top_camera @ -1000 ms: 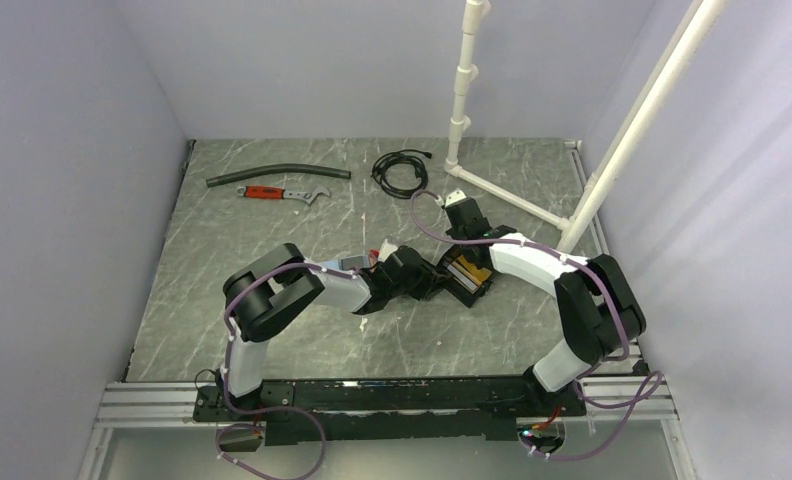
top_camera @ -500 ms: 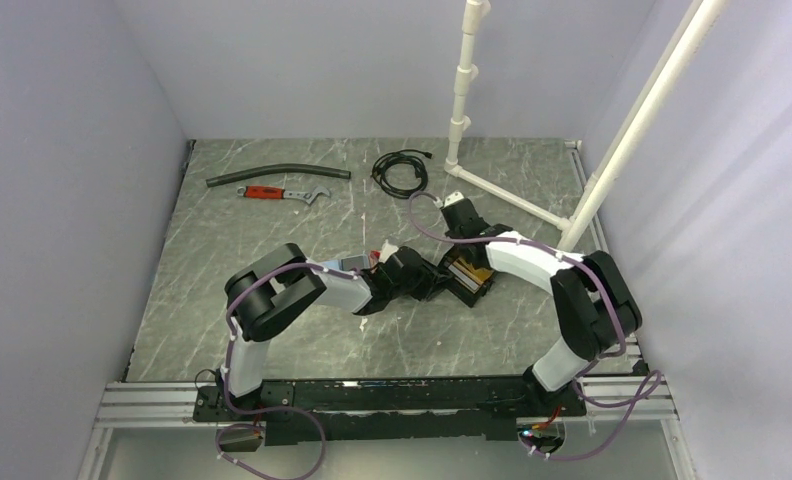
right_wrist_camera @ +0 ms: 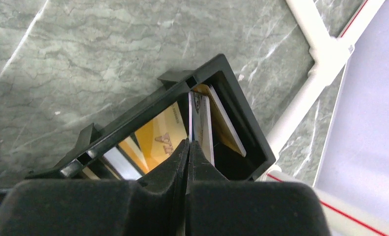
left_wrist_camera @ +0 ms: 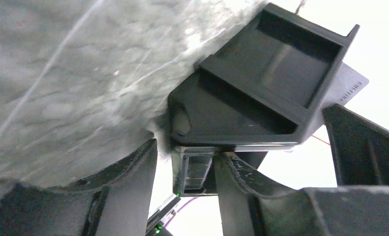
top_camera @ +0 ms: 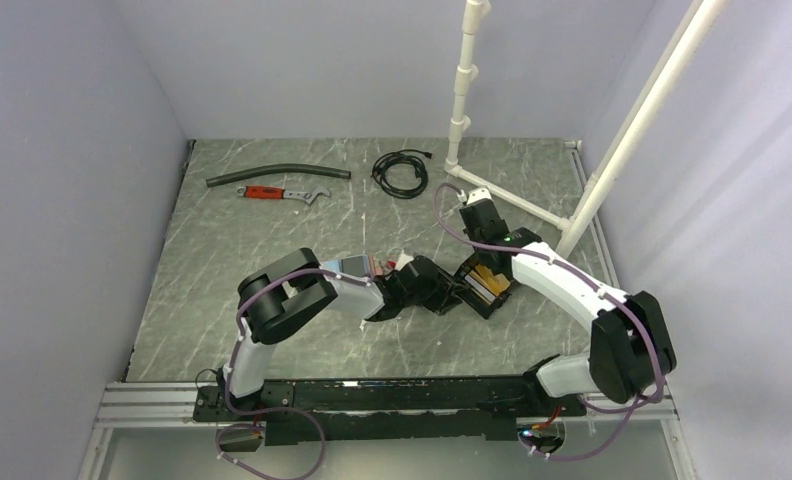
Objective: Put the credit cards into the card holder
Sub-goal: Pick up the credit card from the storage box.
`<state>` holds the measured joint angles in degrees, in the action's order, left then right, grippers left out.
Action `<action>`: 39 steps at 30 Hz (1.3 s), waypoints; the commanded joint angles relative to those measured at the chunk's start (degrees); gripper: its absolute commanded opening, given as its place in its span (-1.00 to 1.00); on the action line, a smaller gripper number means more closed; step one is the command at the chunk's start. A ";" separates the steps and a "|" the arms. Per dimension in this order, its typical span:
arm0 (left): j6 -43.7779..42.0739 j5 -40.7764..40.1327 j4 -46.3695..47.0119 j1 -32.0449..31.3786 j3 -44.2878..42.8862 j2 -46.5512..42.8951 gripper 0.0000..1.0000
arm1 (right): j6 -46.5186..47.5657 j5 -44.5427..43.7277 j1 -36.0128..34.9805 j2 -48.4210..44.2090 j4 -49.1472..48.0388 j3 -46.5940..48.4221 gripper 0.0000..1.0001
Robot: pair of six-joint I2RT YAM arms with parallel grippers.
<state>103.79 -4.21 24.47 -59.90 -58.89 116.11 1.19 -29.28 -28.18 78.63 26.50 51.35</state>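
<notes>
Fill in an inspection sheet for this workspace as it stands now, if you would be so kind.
Surface: grey marbled table, pale veins.
Job's things: black card holder lies mid-table; a gold card and others lean inside it; an upright card stands beside them.
Clutter: hose, red-handled wrench and coiled cord at the far side, apart from the holder.
Grippers: left gripper open, jaws astride the holder's end; right gripper shut on the upright card.
Cables: purple cables run along both arms.
Surroundings: white pipe frame far right; plain walls.
</notes>
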 commanded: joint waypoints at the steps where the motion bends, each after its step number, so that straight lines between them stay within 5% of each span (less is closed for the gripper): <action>1: 1.32 3.68 -6.41 -1.12 1.98 -0.12 0.13 | -9.10 -0.01 0.11 -4.44 6.46 1.91 -1.00; 4: -0.11 4.67 -7.71 -1.10 3.57 -3.27 0.45 | -16.88 -0.80 0.14 -5.99 11.37 3.53 -1.00; 12: -8.98 6.01 -14.52 -1.10 8.90 -15.21 0.54 | -39.87 -0.72 0.22 -6.27 26.65 8.91 -1.00; 16: -30.65 2.27 -16.50 -1.10 9.39 -23.79 0.52 | -51.58 -2.30 0.55 -6.60 33.39 10.88 -1.00; 19: -51.11 3.62 -9.23 -1.28 10.43 -28.55 0.51 | -59.85 -3.78 0.50 -5.69 39.10 13.44 -1.00; 22: -62.57 4.59 1.65 -1.67 13.53 -31.22 0.57 | -66.17 -3.53 0.58 -5.11 42.92 15.36 -1.00; 29: -79.73 8.47 10.39 -2.42 7.92 -22.88 0.58 | -72.41 1.64 0.74 -5.63 43.09 16.43 -1.00; 39: -90.70 12.53 10.29 -3.56 -0.88 -12.26 0.54 | -76.12 0.90 0.81 -3.60 43.44 17.88 -1.00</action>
<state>20.47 6.26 31.03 -62.83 -55.88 102.63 -72.38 -27.99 -27.66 74.41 69.01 66.78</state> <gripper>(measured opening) 0.771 0.008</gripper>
